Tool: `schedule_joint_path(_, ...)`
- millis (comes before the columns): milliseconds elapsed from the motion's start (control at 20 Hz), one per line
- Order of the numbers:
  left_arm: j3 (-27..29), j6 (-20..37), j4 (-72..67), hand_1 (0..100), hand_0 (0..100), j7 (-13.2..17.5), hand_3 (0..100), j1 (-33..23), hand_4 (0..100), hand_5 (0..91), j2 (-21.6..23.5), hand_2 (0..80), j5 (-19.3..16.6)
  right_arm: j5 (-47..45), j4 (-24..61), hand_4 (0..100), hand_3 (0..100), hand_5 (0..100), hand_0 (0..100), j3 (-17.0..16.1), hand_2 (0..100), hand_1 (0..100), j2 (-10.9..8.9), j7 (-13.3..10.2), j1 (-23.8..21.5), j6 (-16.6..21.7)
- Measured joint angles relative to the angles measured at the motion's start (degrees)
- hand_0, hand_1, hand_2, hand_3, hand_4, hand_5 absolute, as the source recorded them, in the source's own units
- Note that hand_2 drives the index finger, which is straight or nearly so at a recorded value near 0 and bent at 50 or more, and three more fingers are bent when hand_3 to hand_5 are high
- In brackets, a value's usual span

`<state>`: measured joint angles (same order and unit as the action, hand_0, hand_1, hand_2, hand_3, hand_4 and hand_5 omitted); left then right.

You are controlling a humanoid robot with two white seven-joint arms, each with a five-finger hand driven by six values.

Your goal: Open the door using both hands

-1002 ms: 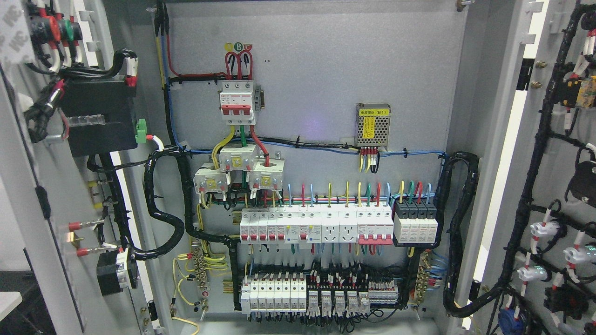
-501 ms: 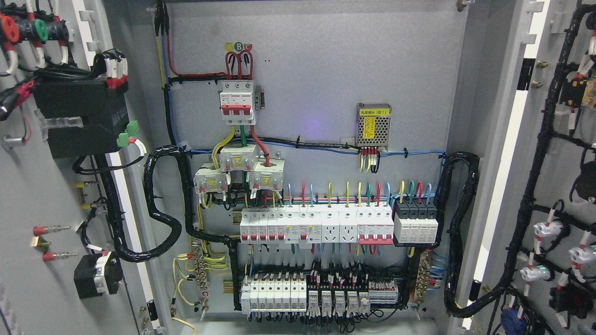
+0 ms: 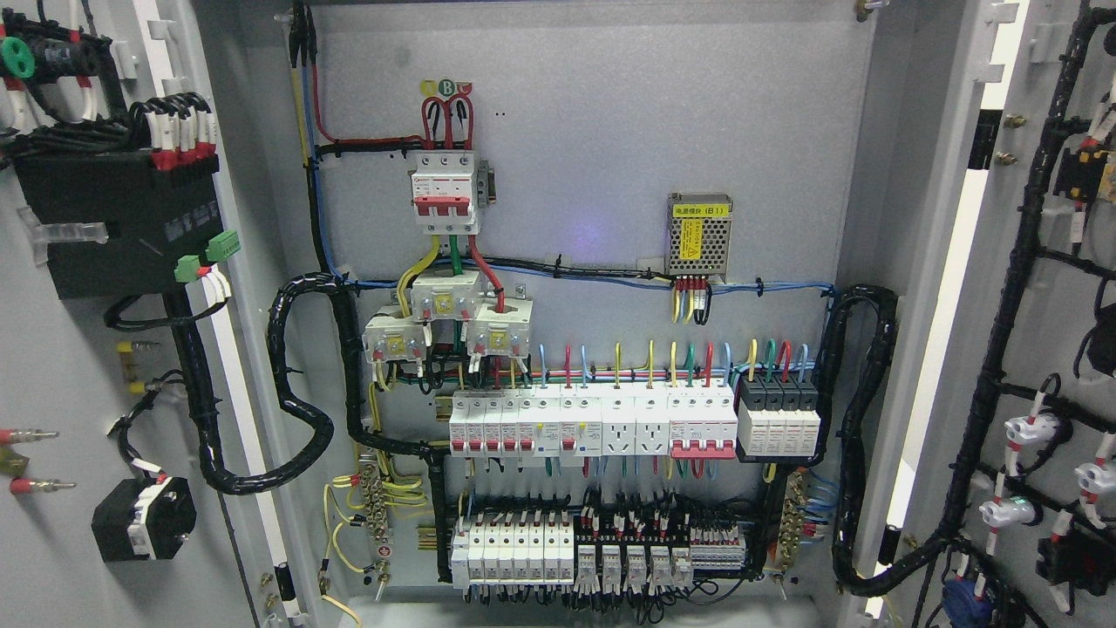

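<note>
Doors swung wide, left door (image 3: 70, 366) at frame left, right door (image 3: 1046, 349) at frame right, cabinet interior (image 3: 593, 262) exposed between; neither hand visible, so finger state and nearer arm can't be told.

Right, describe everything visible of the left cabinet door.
The left cabinet door is swung wide open, its grey metal inner face toward the camera. A black module with green connectors sits high on it, a small black-and-white unit lower down, and red-tipped terminals at the far left. A black wrapped cable bundle loops from it into the cabinet. No hand shows.
</note>
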<state>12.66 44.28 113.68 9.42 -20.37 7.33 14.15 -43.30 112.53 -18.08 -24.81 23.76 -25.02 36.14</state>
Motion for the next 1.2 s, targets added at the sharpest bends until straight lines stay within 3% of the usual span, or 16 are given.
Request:
schedule_joint_path(351, 4.4, 0.2, -2.9, 0, 0, 0.0, 0, 1.4, 0, 0.0, 3.0, 0.0, 4.3, -1.0, -0.3, 0, 0, 0, 38, -1.0, 0, 0, 0.06, 0.0, -0.8, 0.0)
schedule_joint_path(601, 7.3, -3.7, -5.2, 0, 0, 0.1, 0, 2.9, 0, 0.0, 5.2, 0.0, 7.0, -1.7, -1.0, 0, 0, 0, 38, -1.6, 0, 0, 0.05, 0.0, -1.0, 0.0)
schedule_joint_path(1202, 12.8, -8.7, -12.0, 0, 0, 0.4, 0, 6.9, 0, 0.0, 9.1, 0.0, 9.5, -3.4, -2.9, 0, 0, 0, 38, -3.2, 0, 0, 0.04, -0.3, -1.3, 0.0)
